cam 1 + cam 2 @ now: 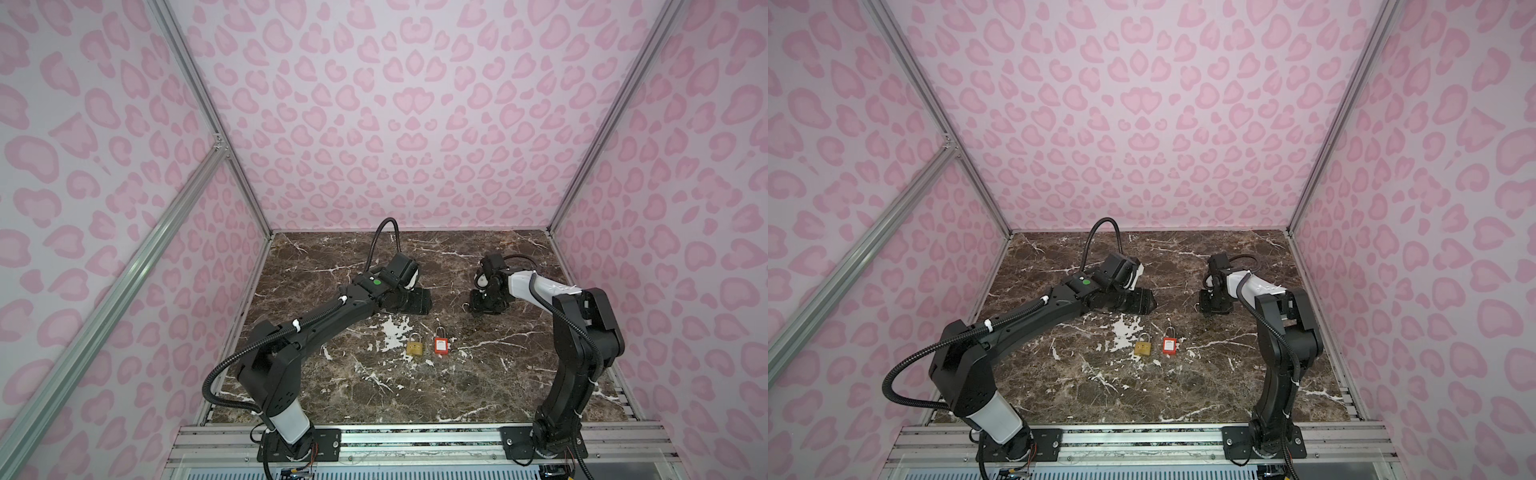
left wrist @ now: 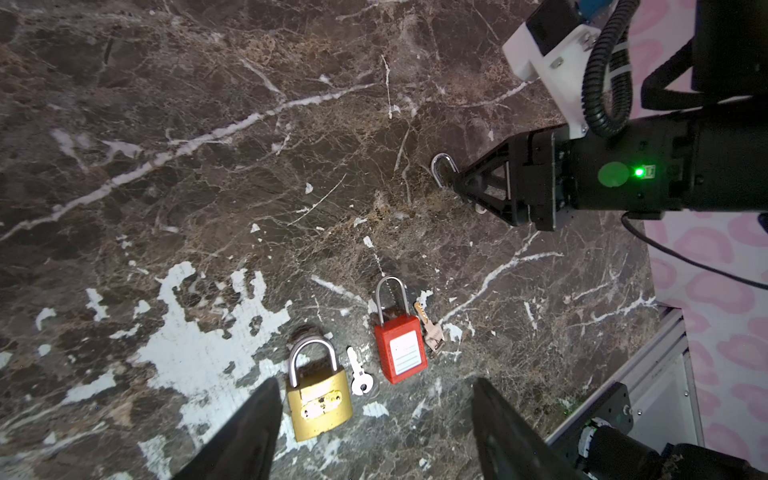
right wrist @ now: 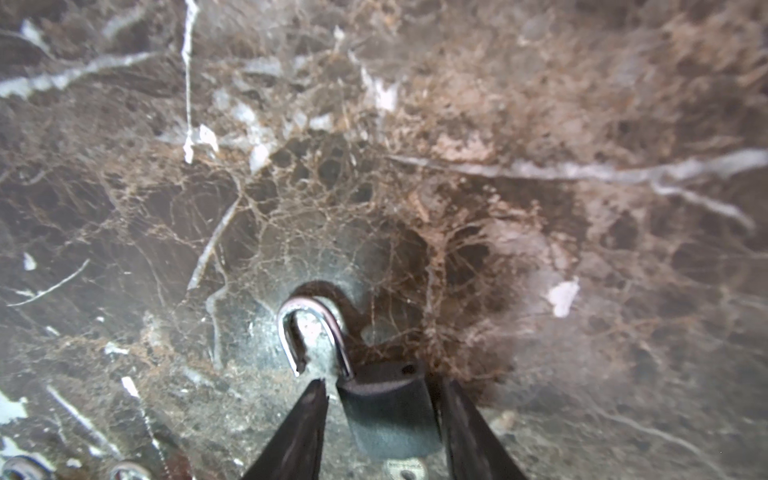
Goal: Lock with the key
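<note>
Three locks were out on the table (image 1: 415,395), and in both top views only two lay in plain sight: the brass lock (image 1: 414,345) and, just beside it, the red lock (image 1: 440,343), flat near the middle. Left claw (image 1: 415,301) hung over the table behind them, touching nothing. Right claw (image 1: 484,309) was down low farther back on the right, a glint of shackle (image 1: 466,307) poking out at its tip; its jaws were too small to judge from up there. Over to the left wrist view: left claw's fingers (image 2: 249,432) stood wide apart, holding nothing, and beyond them lay the brass lock, a silver key (image 2: 359,372) between brass and red, and a second key (image 2: 430,330) just beside the red lock's other flank. Right wrist view, and what a close look: the black lock (image 3: 390,415) lay flat between the right claw's fingers (image 3: 303,428), shackle open, its free end clear of the body. Jaws apart, not clamped: a sliver of table showed between one finger and the body, while the other finger sat right up close, contact too tight to call.
</note>
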Robot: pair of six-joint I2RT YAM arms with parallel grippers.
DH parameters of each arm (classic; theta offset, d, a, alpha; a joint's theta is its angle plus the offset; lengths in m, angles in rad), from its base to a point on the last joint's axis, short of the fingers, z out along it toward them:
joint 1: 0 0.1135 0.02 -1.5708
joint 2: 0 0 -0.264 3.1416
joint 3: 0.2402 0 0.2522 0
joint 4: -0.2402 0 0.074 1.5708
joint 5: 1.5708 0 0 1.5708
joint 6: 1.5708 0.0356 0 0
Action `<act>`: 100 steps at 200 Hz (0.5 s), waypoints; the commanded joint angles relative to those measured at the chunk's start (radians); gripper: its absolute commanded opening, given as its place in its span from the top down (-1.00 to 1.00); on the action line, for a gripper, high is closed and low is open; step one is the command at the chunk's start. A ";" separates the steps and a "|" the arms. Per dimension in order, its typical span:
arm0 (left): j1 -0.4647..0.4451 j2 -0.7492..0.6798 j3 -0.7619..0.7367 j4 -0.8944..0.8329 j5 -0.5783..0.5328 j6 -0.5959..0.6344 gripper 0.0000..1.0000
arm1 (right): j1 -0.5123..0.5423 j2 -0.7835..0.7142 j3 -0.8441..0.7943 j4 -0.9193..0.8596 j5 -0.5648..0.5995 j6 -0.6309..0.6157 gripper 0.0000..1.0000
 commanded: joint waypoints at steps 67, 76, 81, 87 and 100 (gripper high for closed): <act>-0.003 0.029 -0.052 0.119 0.082 -0.064 -0.48 | 0.078 0.034 -0.002 -0.119 0.195 -0.037 0.16; -0.003 0.027 -0.054 0.117 0.082 -0.064 -0.48 | 0.081 0.034 0.002 -0.125 0.204 -0.039 0.17; -0.003 0.027 -0.055 0.118 0.080 -0.064 -0.48 | 0.082 0.032 0.002 -0.126 0.204 -0.040 0.17; -0.004 0.024 -0.057 0.117 0.080 -0.064 -0.48 | 0.081 0.029 0.001 -0.126 0.204 -0.042 0.18; -0.003 0.025 -0.059 0.116 0.079 -0.064 -0.48 | 0.082 0.023 0.001 -0.124 0.199 -0.044 0.19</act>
